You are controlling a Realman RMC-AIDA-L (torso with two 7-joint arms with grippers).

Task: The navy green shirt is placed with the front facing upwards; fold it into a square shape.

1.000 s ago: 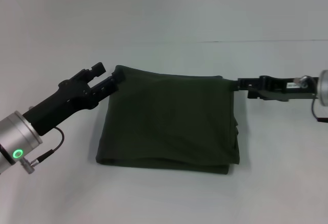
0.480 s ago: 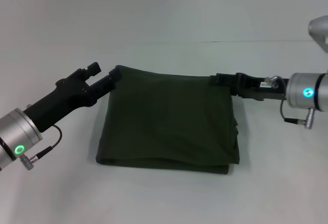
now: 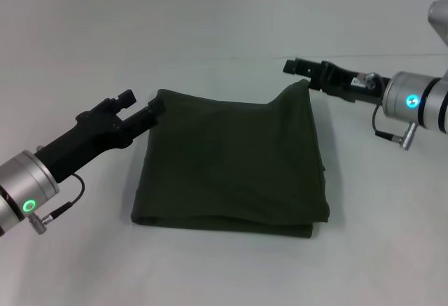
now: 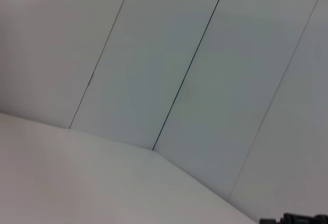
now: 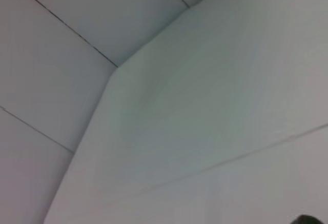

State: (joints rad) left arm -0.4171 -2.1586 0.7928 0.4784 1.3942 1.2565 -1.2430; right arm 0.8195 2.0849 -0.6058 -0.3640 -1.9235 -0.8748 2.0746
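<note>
The navy green shirt [image 3: 231,166] lies folded into a rough rectangle on the white table; its lettering and collar are hidden. My right gripper [image 3: 302,73] is open just above the shirt's far right corner, and the cloth peaks up there. My left gripper [image 3: 148,110] is at the shirt's far left corner, well above the table. Both wrist views show only white table and wall panels.
The white table [image 3: 224,271] runs all around the shirt. A white panelled wall [image 3: 210,12] stands behind it. The left arm reaches in from the lower left, the right arm from the right edge.
My right gripper has moved inward and up, and the shirt's far right corner now peaks up. My left gripper has drawn back slightly at the far left corner.
</note>
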